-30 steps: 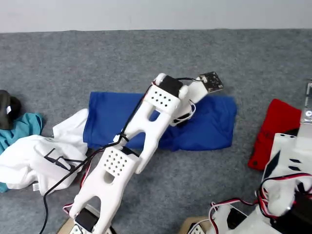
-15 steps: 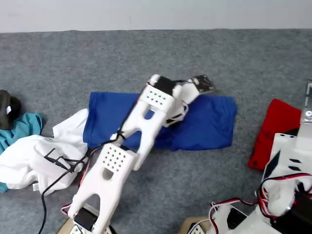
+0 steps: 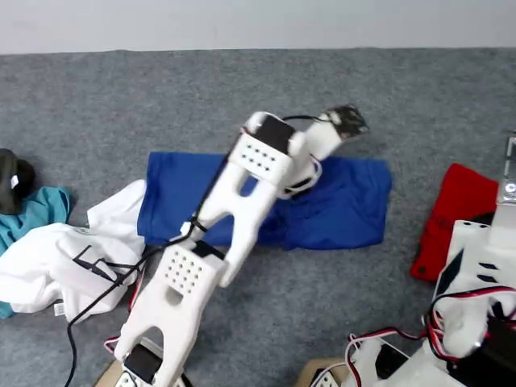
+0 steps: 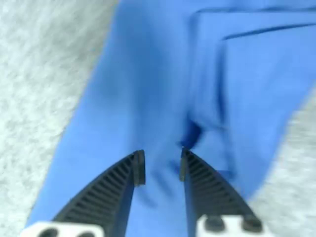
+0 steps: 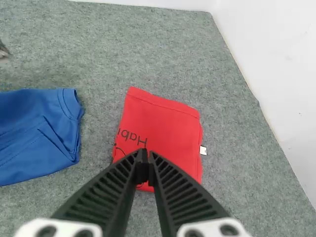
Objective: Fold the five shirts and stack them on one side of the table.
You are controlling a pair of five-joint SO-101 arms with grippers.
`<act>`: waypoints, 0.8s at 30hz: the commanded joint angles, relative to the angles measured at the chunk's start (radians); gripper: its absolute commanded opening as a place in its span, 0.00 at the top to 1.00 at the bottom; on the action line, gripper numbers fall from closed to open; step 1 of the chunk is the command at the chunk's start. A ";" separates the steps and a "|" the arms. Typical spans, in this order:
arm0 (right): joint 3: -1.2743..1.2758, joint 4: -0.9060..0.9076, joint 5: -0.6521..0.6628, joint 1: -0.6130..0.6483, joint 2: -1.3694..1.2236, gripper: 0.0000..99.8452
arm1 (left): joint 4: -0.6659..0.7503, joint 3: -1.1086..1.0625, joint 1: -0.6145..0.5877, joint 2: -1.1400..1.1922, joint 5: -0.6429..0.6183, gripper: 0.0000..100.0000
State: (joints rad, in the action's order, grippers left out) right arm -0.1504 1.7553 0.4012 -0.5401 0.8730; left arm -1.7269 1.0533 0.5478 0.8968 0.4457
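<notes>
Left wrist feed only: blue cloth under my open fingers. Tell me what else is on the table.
Observer: A folded red shirt lies apart from the blue shirt, to its right in the high view.
Operator: Report the right gripper.
Observer: The right gripper is shut, with the red shirt below it.
Operator: Now give me the other side.
Observer: A white shirt lies crumpled there, partly over a teal shirt.
</notes>
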 commanded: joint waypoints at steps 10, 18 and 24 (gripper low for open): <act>0.000 0.039 -0.011 -0.010 -0.007 0.99 | 0.133 -0.297 -0.035 -0.120 -0.009 0.88; 0.000 0.039 -0.011 -0.010 -0.004 0.99 | 0.192 -0.375 -0.083 -0.121 0.026 0.88; 0.000 0.039 -0.011 -0.010 -0.002 0.99 | 0.095 -0.286 -0.080 -0.147 0.026 0.88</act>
State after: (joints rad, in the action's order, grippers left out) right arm -0.1504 1.7553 0.4012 -0.5401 0.8746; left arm -1.5719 0.6943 0.4741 0.8370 0.4611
